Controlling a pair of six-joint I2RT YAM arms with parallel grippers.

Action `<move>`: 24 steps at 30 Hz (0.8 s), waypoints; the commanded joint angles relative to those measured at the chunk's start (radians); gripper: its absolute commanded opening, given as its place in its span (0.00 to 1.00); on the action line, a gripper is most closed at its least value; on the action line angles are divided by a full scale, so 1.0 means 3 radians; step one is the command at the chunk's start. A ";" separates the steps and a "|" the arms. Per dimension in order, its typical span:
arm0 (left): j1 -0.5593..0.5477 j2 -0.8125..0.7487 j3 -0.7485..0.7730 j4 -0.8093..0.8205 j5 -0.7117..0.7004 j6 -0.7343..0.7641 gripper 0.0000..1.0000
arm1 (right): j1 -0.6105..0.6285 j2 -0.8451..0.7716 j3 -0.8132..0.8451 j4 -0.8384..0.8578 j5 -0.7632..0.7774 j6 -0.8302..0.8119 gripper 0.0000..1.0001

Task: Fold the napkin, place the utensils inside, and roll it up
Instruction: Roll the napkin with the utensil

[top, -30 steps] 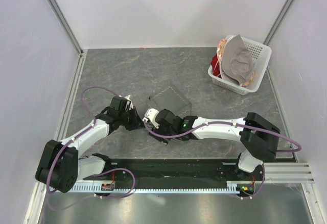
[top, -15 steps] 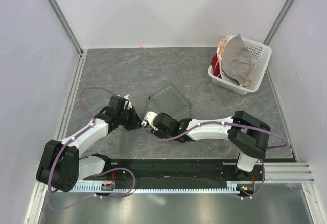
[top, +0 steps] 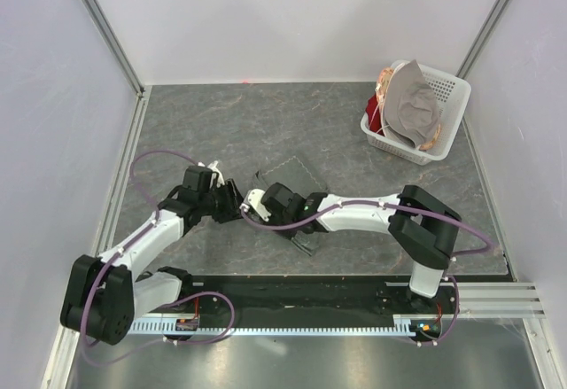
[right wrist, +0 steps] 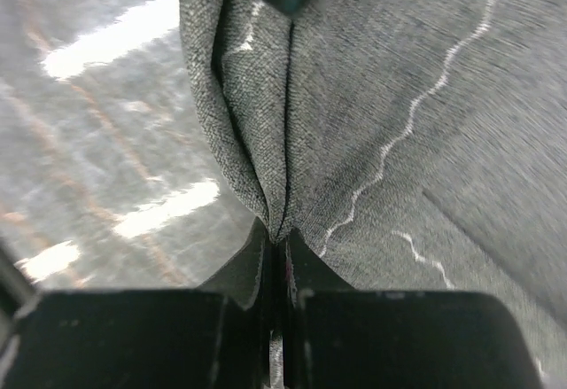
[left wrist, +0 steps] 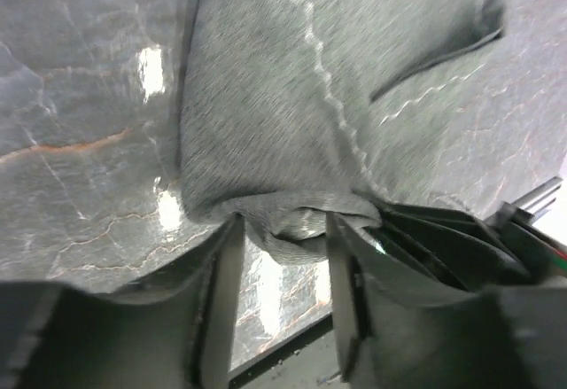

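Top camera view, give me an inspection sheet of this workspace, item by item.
Surface: grey marbled table.
Job's things: dark napkin, partly folded, bunched at its near-left edge; spoon not seen.
Clutter: white basket far right, holding a grey-beige cloth and something red.
Grippers: left gripper open, fingers astride the bunched cloth; right gripper shut on a napkin fold.
Cables: purple cables along both arms.
Surroundings: pale walls, metal corner posts.

top view looks down; wrist views share the napkin (left wrist: 266, 97) close-up.
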 commanded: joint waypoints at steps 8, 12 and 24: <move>0.0020 -0.0792 -0.0234 0.0006 -0.0630 0.0099 0.71 | -0.0543 0.0493 0.0611 -0.0933 -0.1973 0.0067 0.00; 0.0014 -0.1095 -0.0499 0.0175 -0.0672 0.0084 0.72 | -0.0748 0.0667 0.0744 -0.0999 -0.2444 0.0051 0.00; 0.0004 -0.1198 -0.0863 0.0743 -0.0298 0.0150 0.74 | -0.1147 0.1332 0.1092 -0.1403 -0.3258 -0.0143 0.00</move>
